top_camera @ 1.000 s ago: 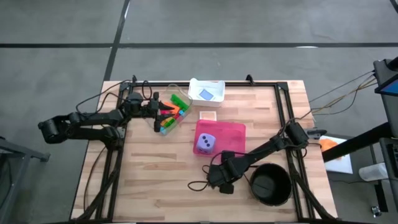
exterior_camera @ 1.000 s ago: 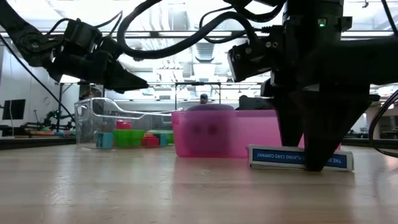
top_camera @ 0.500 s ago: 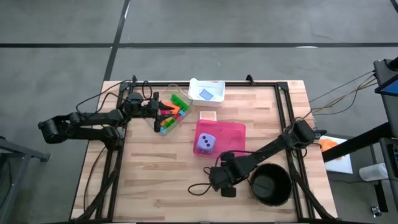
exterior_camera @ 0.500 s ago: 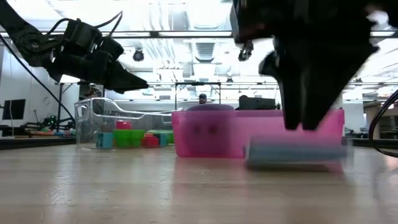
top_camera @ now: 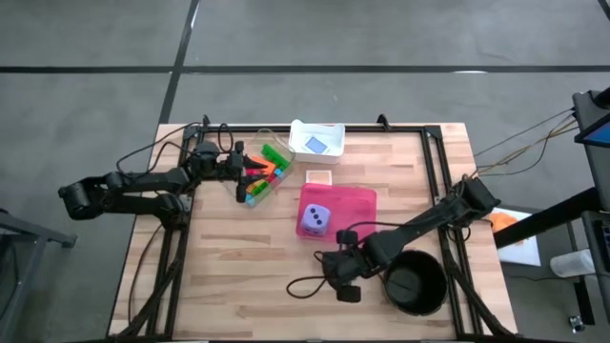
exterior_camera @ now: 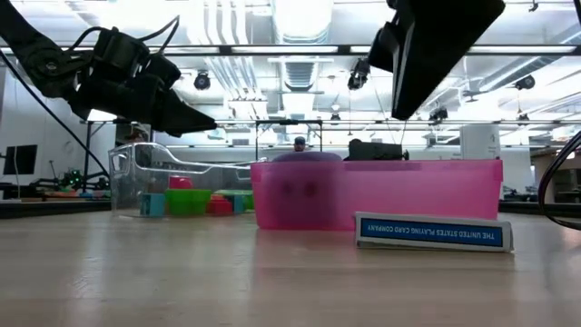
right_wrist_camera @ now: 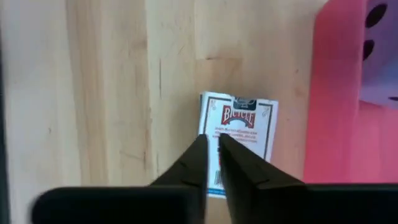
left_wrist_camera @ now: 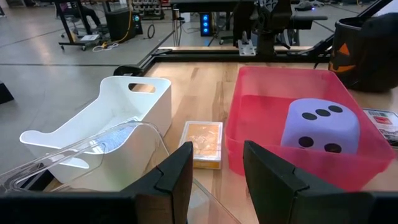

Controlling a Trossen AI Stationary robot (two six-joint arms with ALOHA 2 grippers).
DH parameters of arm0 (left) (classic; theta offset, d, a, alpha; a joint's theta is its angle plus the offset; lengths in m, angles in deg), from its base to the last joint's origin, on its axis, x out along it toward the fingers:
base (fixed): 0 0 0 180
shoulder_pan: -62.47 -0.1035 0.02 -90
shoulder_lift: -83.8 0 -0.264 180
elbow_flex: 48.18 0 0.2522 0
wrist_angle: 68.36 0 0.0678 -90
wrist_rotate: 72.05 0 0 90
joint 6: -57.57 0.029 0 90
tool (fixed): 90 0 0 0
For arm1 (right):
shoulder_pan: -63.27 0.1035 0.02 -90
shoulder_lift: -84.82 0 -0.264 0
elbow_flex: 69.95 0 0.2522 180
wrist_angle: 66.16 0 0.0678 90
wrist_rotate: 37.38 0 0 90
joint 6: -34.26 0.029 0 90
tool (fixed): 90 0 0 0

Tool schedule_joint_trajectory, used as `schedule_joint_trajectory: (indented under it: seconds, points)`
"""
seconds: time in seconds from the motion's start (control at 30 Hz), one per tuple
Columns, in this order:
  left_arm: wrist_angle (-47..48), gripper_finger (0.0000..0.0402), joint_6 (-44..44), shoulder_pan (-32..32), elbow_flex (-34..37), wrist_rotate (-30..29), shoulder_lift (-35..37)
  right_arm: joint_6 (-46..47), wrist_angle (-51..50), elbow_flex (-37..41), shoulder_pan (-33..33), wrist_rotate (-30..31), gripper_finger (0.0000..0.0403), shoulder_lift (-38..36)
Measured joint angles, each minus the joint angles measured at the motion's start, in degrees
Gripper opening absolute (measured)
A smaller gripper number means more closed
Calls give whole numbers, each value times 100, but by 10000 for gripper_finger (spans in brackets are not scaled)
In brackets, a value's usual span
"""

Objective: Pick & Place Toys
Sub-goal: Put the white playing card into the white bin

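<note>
Above the card box [right_wrist_camera: 238, 139] beside the pink tray [top_camera: 351, 203], the right gripper [right_wrist_camera: 211, 155] hangs closed and empty.

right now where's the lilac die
In the high view the lilac die sits inside the pink tray, at its left end, near the table's middle; a deck of cards lies on the wood just in front of the tray.

A lilac die [top_camera: 315, 219] with dark dots sits inside the pink tray [top_camera: 355, 200], at its left end. Left of the tray, small green, orange, red and blue bricks [top_camera: 264, 174] lie heaped in a clear container [top_camera: 245, 195].
</note>
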Motion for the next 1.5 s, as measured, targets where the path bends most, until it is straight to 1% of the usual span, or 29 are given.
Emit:
schedule_joint_trajectory:
  seconds: [0.1, 0.23, 0.4, 0.5, 0.53, 0.57, 0.7, 0.77, 0.9, 1.0, 1.13, 1.23, 1.4, 1.5]
  points:
    - [4, 142, 0, 2, 0, 0, 0, 17, -3, 0, -2, -14, 87, 210]
    - [11, 142, 0, 0, 0, -1, -1, 30, -4, 4, -2, -26, 184, 480]
    - [26, 142, 0, 0, 0, 0, -2, 34, -24, 4, -3, -255, 314, 720]
    - [28, 142, 0, 0, 0, 0, -1, 47, -50, 4, -21, -319, 377, 823]
    - [28, 142, 0, 0, 0, 0, -2, 63, -62, 4, -34, -319, 388, 856]
    - [29, 142, 0, 0, 0, 0, 0, 82, -98, 3, -44, -319, 392, 890]
    - [31, 142, 0, 0, 0, 0, 0, 105, -153, -4, -74, -304, 373, 981]
    - [31, 142, 0, 0, 0, 0, -1, 117, -172, -9, -76, -291, 370, 994]
    - [31, 142, 17, 0, 0, 0, -2, 240, -312, -37, -76, -298, 384, 952]
    - [31, 142, 17, 0, 0, 0, -2, 307, -546, -219, -65, -292, 397, 944]
    - [33, 142, 13, 0, 0, 0, 0, 326, -711, -379, -55, -271, 392, 909]
    - [36, 142, 15, 0, 7, 0, 0, 334, -739, -396, -38, -258, 397, 911]
    - [46, 142, 15, 0, 11, 0, 0, 354, -1073, -367, -70, -18, 397, 962]
    - [50, 142, 15, 0, 11, 0, -1, 368, -1154, -354, -114, 4, 399, 985]
